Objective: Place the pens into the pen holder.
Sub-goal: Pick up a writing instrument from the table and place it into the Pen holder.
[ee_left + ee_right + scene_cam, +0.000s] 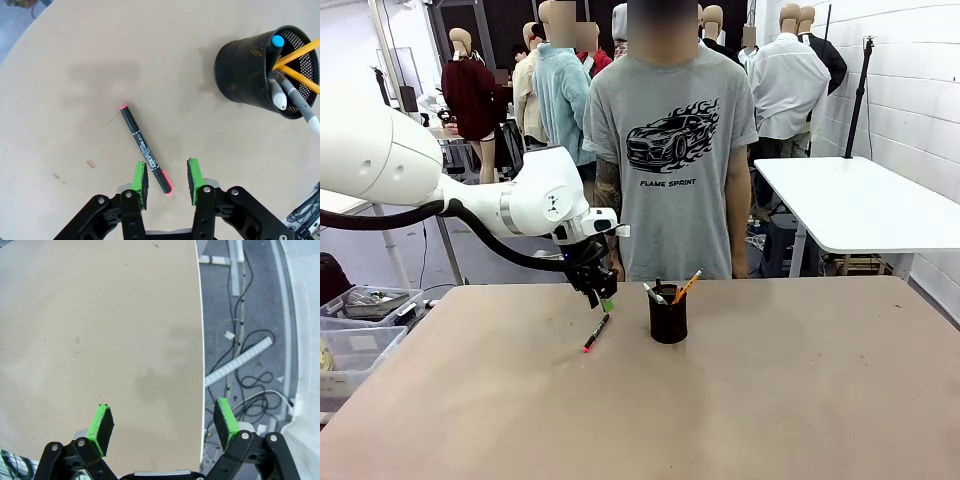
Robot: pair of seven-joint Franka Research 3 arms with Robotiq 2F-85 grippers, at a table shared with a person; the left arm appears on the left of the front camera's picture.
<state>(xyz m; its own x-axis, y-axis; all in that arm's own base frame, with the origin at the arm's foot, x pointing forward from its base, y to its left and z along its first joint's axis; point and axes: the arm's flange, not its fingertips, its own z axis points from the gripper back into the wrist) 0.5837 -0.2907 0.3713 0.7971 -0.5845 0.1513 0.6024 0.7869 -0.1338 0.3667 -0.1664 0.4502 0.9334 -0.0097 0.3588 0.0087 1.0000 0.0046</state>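
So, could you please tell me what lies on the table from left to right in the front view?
Left gripper hanging open just above the table → black pen with a red-pink end lying on the table → pen holder with the other pens standing in it.

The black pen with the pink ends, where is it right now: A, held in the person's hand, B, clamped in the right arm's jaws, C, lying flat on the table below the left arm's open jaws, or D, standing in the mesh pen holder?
C: the black pen lies flat on the table, one pink end between the open jaws of the left gripper, while the pen holder stands apart from it.
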